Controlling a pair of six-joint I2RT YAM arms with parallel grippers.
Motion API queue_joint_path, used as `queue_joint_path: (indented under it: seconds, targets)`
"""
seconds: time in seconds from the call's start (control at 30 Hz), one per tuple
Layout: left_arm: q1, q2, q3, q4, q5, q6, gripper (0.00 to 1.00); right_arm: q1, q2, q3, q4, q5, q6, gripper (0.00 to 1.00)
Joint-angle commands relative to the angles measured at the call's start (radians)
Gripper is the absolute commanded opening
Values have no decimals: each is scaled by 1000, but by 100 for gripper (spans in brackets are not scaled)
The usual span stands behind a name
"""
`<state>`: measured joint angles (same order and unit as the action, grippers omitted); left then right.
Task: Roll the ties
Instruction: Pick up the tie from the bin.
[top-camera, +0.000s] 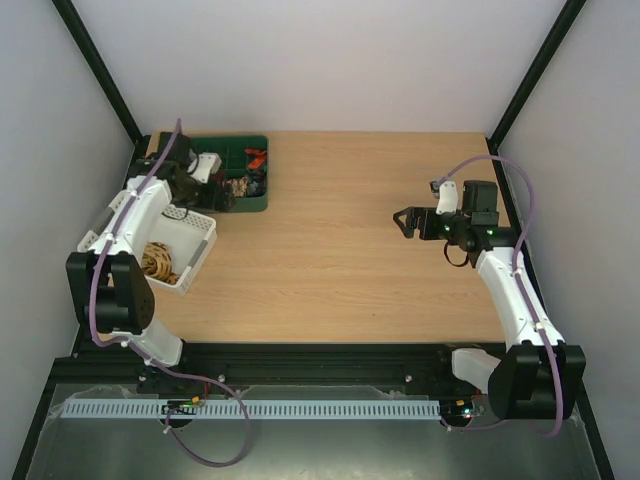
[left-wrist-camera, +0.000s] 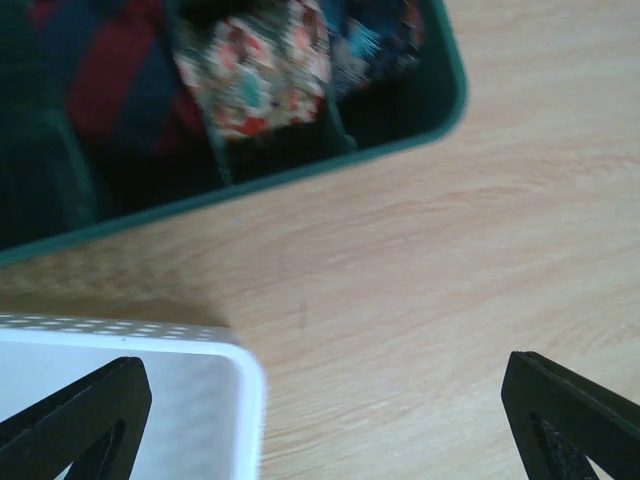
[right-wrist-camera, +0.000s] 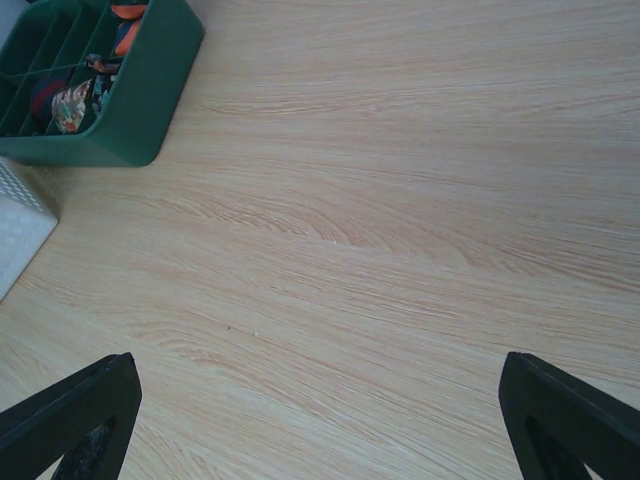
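Observation:
A tan-gold tie lies bunched in the white basket at the left. Several rolled ties sit in the green tray: a floral one, a red and navy one and a blue one. My left gripper hovers over the near edge of the green tray and the basket's far corner. In the left wrist view it is open and empty. My right gripper is open and empty above bare wood at the right, as the right wrist view also shows.
The green tray has slotted compartments, and its rim runs close to the basket corner. The basket corner also shows at the left edge of the right wrist view. Black frame posts stand at the table's back corners.

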<state>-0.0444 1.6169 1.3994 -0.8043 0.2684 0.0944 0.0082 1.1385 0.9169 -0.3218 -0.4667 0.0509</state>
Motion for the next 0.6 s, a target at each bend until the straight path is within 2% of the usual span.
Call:
queue_joint_path:
  seconds: [0.0, 0.17, 0.27, 0.4, 0.57]
  targets:
    - [147, -14, 71, -74, 50, 67, 100, 2, 25, 8, -23, -12, 37, 99]
    - [297, 63, 91, -156, -173, 245, 99, 3, 79, 29, -47, -80, 13, 98]
    - [389, 130, 90, -150, -282, 273, 99, 3, 113, 47, -79, -140, -47, 98]
    - [464, 227, 98, -115, -303, 255, 99, 2, 167, 85, -120, -164, -69, 99]
    - [481, 339, 66, -45, -333, 236, 99, 3, 224, 141, -173, -173, -94, 99]
